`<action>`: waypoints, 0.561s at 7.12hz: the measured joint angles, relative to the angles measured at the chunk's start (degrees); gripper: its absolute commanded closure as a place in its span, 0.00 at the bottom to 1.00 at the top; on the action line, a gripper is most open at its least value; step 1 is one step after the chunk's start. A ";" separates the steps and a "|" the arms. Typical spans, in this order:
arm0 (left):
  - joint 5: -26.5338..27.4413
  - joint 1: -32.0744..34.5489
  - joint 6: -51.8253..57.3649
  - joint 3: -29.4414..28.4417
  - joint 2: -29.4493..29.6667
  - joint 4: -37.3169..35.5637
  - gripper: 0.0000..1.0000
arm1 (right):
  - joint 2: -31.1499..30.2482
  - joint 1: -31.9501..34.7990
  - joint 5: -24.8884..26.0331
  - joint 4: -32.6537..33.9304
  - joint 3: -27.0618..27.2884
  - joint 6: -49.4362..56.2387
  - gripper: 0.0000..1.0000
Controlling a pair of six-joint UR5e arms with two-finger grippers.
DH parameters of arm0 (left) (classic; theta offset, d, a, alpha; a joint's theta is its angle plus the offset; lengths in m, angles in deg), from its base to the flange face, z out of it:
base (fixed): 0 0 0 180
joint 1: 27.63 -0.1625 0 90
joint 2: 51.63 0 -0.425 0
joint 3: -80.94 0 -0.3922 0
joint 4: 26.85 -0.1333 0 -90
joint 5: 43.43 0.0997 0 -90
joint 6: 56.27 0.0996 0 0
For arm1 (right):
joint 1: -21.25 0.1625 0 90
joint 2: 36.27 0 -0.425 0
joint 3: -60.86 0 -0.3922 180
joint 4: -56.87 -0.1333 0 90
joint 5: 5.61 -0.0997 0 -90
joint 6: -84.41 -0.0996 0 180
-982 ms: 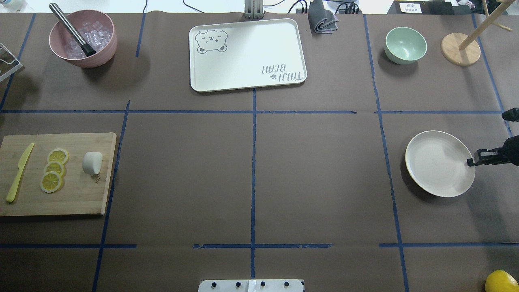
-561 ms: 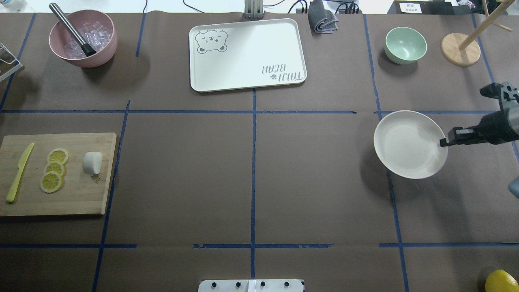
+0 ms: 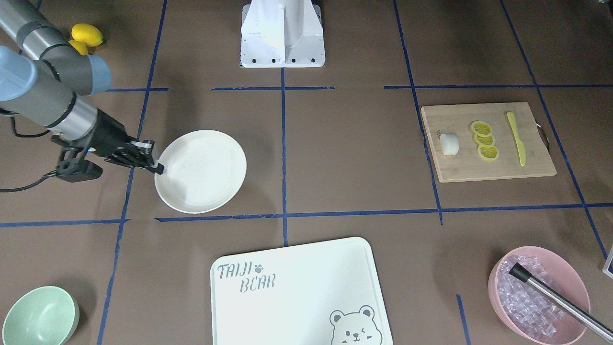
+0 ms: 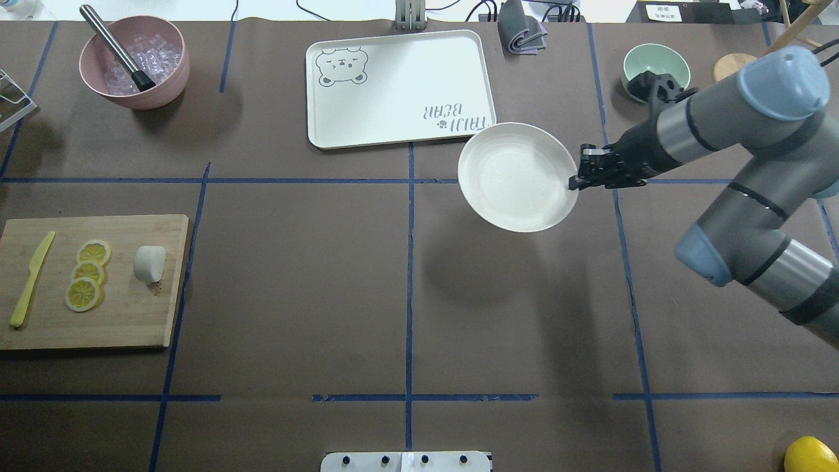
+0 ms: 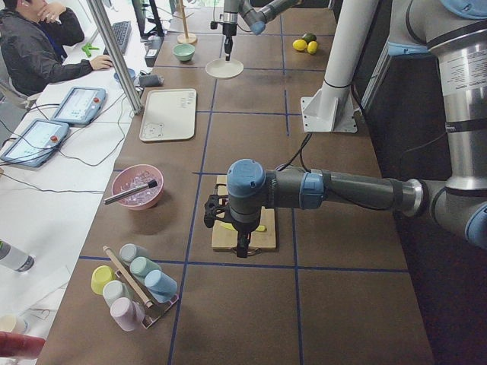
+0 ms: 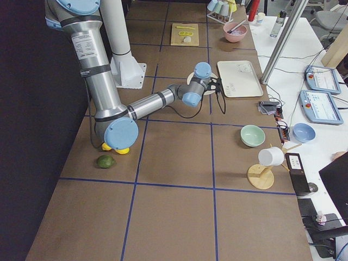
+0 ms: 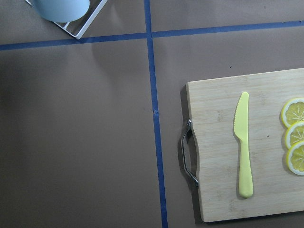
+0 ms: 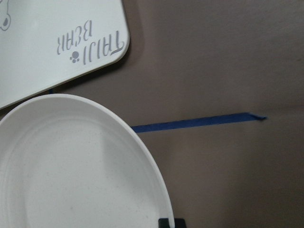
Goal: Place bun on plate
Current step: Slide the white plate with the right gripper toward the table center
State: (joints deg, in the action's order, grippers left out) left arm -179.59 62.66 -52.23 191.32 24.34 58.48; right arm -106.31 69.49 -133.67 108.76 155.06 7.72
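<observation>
The round cream-white plate (image 4: pixel 518 177) hangs from the right tool (image 4: pixel 575 181), seemingly clear of the brown paper-covered bench (image 4: pixel 295 295), near the white rectangular bear-printed tray's (image 4: pixel 400 88) right front corner. Far left, the small white stubby bun (image 4: pixel 149 263) sits on the wooden cutting board (image 4: pixel 131 314), with the yellow lemon slices (image 4: pixel 88 272) left of it and the yellow plastic knife (image 4: pixel 31 278) leftmost.

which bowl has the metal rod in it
The pink bowl: the metal rod leans in it, over ice cubes. The mint-green bowl holds nothing.
</observation>
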 measured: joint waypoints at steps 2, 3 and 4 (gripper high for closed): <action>-0.12 -0.03 0.00 0.07 0.04 0.01 0.00 | 7.79 -10.06 11.88 7.91 -0.48 -4.85 0.98; -0.15 -0.03 0.00 0.09 0.04 0.01 0.00 | 10.91 -14.25 16.74 11.81 -0.75 -6.62 0.97; -0.18 -0.03 0.00 0.10 0.05 0.01 0.00 | 12.15 -17.13 19.50 13.57 -0.87 -7.71 0.88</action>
State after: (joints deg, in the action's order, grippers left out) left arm -179.77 62.63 -52.23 191.41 24.39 58.50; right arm -94.17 52.37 -114.17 122.34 154.19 0.01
